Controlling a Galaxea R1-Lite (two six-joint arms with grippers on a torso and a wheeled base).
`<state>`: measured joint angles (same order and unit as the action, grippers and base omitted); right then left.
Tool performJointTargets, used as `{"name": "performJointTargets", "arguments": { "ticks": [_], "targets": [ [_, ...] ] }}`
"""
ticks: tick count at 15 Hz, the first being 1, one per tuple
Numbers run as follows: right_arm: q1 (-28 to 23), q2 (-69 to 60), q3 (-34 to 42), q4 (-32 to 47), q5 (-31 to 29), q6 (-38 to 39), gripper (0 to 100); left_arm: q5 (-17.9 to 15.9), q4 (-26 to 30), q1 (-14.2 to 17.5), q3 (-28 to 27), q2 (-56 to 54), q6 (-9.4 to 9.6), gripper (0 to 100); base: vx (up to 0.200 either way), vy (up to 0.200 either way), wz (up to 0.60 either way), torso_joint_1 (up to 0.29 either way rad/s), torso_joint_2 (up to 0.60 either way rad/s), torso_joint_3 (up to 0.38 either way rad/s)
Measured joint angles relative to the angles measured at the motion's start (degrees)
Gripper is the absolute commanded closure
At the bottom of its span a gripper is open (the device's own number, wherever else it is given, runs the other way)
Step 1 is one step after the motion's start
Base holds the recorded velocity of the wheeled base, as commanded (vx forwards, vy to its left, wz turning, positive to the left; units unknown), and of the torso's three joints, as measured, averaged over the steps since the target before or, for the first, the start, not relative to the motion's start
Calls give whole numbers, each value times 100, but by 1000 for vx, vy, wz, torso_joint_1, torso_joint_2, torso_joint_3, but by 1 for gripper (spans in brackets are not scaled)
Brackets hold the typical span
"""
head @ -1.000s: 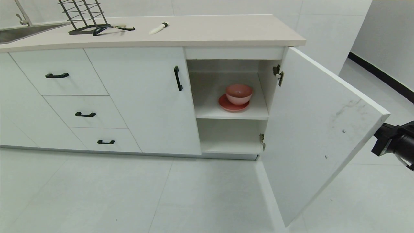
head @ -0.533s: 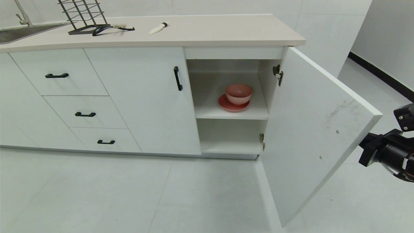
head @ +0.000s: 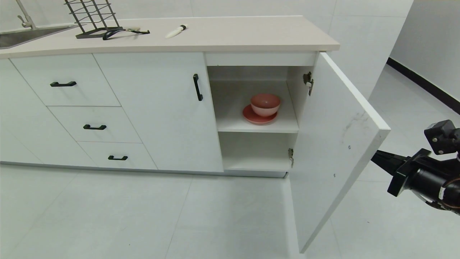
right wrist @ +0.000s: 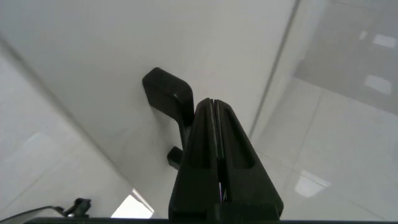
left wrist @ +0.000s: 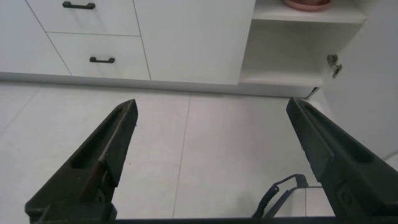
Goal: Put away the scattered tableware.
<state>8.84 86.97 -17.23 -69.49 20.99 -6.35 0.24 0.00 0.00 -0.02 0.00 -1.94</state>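
Observation:
A pink bowl [head: 265, 104] sits on a red plate [head: 259, 118] on the upper shelf of the open cabinet. The cabinet door [head: 334, 144] stands half open to the right. My right gripper [head: 380, 160] is behind the door's outer face, its tip hidden by the door edge in the head view. In the right wrist view the right gripper [right wrist: 212, 107] is shut with nothing in it, pressed to the door beside the black handle [right wrist: 166, 93]. My left gripper [left wrist: 211, 109] hangs open over the floor, facing the cabinet, with the plate's [left wrist: 306, 4] rim far ahead.
On the countertop [head: 251, 32] lie a white-handled knife [head: 176, 31], a black wire rack [head: 92, 18] and a dark utensil [head: 122, 32]. A sink [head: 25, 36] is at the far left. Three drawers [head: 93, 126] and a shut door [head: 161, 111] lie left of the opening. Open floor lies in front.
The cabinet door has swung toward the cabinet, its free edge moving left. My right arm has come further into the head view, following the door.

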Motion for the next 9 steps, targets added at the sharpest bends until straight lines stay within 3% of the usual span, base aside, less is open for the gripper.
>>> {"name": "performJointTargets", "arguments": {
  "ticks": [9],
  "targets": [
    [657, 313, -328, 27, -6, 9, 100, 0, 0, 0, 2, 0, -2, 0, 0, 0, 0, 0, 0, 0]
  ]
}}
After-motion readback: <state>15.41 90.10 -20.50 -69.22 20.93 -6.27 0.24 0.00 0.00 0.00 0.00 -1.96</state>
